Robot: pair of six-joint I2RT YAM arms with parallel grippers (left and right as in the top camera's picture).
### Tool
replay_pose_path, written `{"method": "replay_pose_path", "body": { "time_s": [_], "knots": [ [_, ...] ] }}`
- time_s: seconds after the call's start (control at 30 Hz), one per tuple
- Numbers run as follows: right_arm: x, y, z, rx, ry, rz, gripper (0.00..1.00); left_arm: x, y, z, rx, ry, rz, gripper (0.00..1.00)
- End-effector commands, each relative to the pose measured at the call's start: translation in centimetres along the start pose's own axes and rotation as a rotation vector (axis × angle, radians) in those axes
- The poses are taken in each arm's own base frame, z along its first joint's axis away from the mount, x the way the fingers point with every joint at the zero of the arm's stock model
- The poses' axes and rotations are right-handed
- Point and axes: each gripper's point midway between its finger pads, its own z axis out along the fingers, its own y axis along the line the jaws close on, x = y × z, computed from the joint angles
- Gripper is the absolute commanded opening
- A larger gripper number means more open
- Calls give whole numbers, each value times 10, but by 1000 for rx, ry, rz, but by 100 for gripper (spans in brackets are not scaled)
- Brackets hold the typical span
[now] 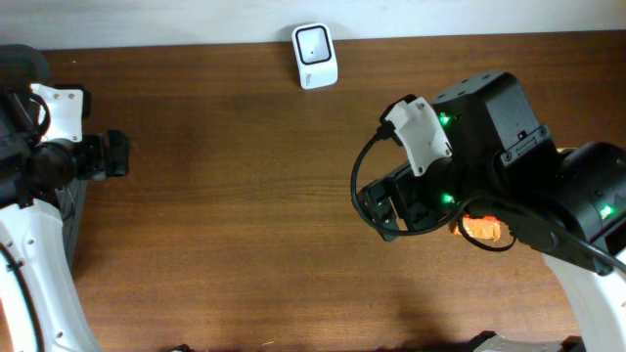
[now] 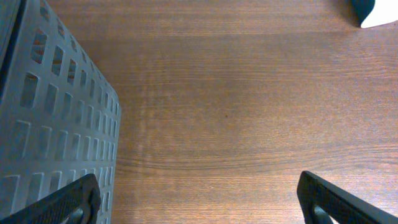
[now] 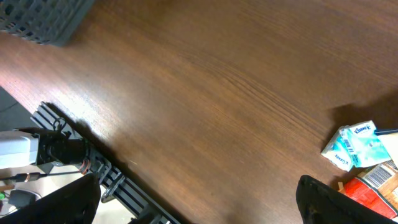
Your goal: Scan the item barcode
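The right end effector (image 3: 199, 202) hangs wide open and empty above the counter (image 3: 205, 93). The tissue pack (image 3: 356, 146) lies near one finger, outside the gap, beside a red packet (image 3: 373, 186).

Dark brown wooden table (image 1: 245, 196) across nearly the whole overhead view, grain running from 9 toward 3 o'clock. Along the far edge at 12 o'clock, a narrow pale strip (image 1: 147, 20), possibly a wall, too thin to tell. Soft, even light, with a faint sheen (image 3: 112, 127) on the wood toward 8 o'clock in the right wrist view. Past the table edge there, at 7 o'clock, a black slotted rail (image 3: 124, 186). Dull grey floor (image 3: 12, 106) at 9 o'clock.
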Motion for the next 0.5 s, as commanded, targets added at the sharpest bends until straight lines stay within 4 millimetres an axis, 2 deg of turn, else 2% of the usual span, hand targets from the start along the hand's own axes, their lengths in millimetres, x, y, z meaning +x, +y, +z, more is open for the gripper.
{"method": "replay_pose_path", "body": {
  "time_s": [0.0, 0.13, 0.23, 0.3, 0.47],
  "knots": [
    [-2, -3, -1, 27, -9, -10, 99, -5, 0, -5, 2, -20, 18, 99],
    [-5, -14, -2, 96, -22, -11, 99, -5, 0, -5, 2, -20, 18, 99],
    [-9, -33, -4, 207, -33, -10, 99, -5, 0, -5, 2, -20, 18, 99],
    [-23, -45, -9, 278, -100, -13, 99, -5, 0, -5, 2, -20, 18, 99],
    [-56, -44, -31, 294, -275, -97, 99, -5, 0, -5, 2, -20, 18, 99]
  ]
}}
